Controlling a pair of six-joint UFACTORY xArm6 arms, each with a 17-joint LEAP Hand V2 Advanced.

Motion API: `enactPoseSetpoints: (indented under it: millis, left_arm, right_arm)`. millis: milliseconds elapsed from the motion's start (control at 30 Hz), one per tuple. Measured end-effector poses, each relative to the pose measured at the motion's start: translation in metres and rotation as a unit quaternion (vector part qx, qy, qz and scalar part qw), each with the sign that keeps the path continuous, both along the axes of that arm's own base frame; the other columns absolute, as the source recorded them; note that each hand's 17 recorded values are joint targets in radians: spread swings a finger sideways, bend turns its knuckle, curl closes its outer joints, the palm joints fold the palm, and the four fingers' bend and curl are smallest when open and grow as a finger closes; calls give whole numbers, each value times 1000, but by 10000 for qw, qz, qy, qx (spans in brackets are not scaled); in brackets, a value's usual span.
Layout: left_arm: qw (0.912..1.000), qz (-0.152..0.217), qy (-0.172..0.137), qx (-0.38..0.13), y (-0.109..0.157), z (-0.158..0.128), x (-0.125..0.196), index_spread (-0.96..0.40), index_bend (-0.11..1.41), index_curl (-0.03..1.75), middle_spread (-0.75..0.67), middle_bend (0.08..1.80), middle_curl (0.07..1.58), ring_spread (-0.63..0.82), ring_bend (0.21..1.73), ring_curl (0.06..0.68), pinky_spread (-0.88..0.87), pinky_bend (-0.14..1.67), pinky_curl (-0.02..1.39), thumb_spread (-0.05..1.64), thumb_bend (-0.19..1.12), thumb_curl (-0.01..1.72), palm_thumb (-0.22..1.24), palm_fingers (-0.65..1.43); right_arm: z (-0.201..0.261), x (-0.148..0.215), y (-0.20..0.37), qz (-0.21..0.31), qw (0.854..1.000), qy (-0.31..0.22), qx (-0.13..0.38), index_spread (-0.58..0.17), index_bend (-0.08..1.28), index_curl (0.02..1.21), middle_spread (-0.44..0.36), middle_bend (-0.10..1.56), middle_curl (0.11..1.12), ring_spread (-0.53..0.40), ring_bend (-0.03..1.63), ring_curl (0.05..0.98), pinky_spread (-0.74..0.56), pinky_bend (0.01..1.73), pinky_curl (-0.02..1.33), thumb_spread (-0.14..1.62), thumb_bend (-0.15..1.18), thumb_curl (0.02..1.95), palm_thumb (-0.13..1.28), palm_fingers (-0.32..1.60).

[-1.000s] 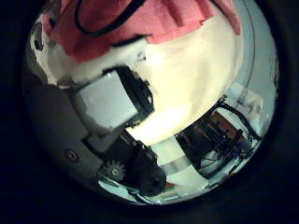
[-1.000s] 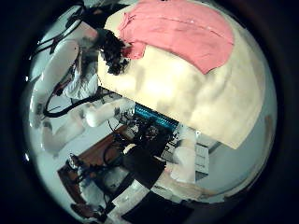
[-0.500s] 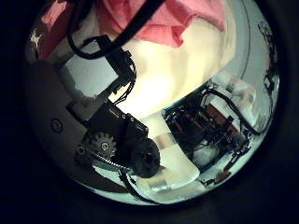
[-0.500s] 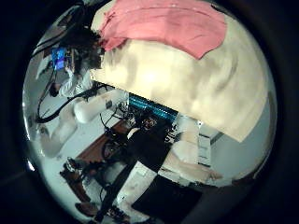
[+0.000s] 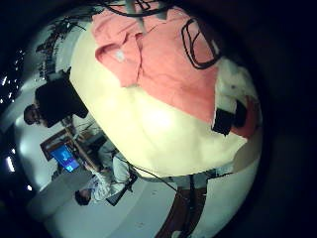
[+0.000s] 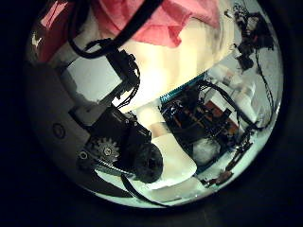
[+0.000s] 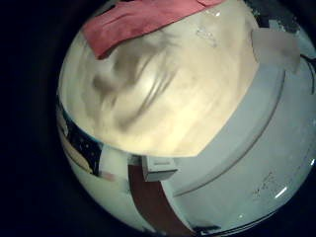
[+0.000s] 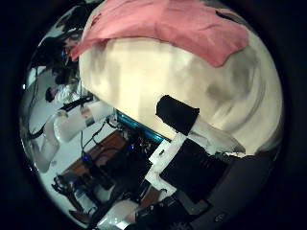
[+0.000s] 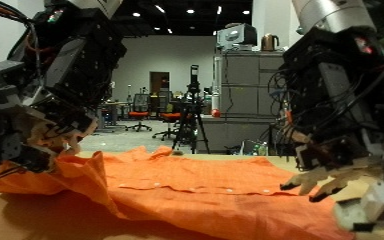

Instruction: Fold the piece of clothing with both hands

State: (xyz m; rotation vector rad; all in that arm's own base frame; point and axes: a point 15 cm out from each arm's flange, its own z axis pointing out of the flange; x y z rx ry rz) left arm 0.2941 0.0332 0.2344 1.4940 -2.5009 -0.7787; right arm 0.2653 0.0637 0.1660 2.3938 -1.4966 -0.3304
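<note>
Orange garment (image 9: 199,185) lies rumpled on the worktop (image 9: 32,225). Left hand (image 9: 32,115) at nine o'clock, right hand (image 9: 339,150) at three — the left grips the garment, the right is open. Uneven grips risk a skewed fold.

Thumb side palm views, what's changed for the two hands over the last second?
Both cameras shifted, so both hands moved. The right hand has come closer to the orange cloth garment, which now spreads wider in its view, and one black finger has come into sight. The left hand has swung and sees less cloth. The left hand holds the garment's edge. The garment still lies spread on the tan table.
</note>
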Motion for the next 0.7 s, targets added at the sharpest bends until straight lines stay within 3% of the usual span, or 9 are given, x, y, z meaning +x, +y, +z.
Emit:
enactPoseSetpoints:
  millis: [367,467,500,600,633,700]
  left_arm:
    - [10000,-6,-55,-25,1,8,-11,-811,308,1343,-564,963,1007,-432,1378,557,-591,1310,597,1008,-9,797,830,1079]
    - [10000,-8,2,-14,2,12,-15,-810,289,1373,-565,958,1011,-432,1377,555,-590,1310,594,1009,-9,804,828,1082]
    - [10000,-7,5,-16,2,13,-15,-810,283,1382,-565,956,1012,-432,1376,555,-590,1310,593,1009,-9,807,828,1083]
    - [10000,-17,48,-17,2,15,-18,-807,268,1408,-566,952,1015,-432,1375,553,-589,1309,590,1010,-9,813,826,1086]
    - [10000,-17,68,-18,2,16,-19,-805,263,1416,-569,951,1015,-432,1374,553,-588,1306,588,1010,-9,815,826,1087]
    - [9999,-28,111,-42,2,18,-22,-802,255,1430,-571,948,1016,-432,1373,552,-587,1305,586,1011,-9,818,825,1089]
  right_arm:
    - [-29,13,-2,118,9986,-19,-520,-271,187,355,-101,393,475,-239,746,389,-215,403,275,1029,-5,318,632,592]
    - [-33,18,-1,154,9979,-120,-617,-303,199,369,-151,373,477,-287,788,396,-364,544,293,1028,69,383,822,773]
    - [-33,19,1,146,9978,-145,-638,-325,202,381,-168,348,479,-311,812,408,-448,651,323,1040,147,436,962,858]
    - [-34,19,4,158,9977,-165,-642,-346,218,410,-181,331,490,-326,822,429,-520,747,366,1049,202,488,1057,898]
    - [-34,20,4,156,9977,-183,-630,-364,255,436,-206,373,510,-336,810,432,-569,790,382,1065,274,545,1152,1016]
    - [-34,23,6,164,9977,-252,-600,-373,297,457,-229,399,522,-334,806,433,-592,805,388,1070,323,589,1205,1116]
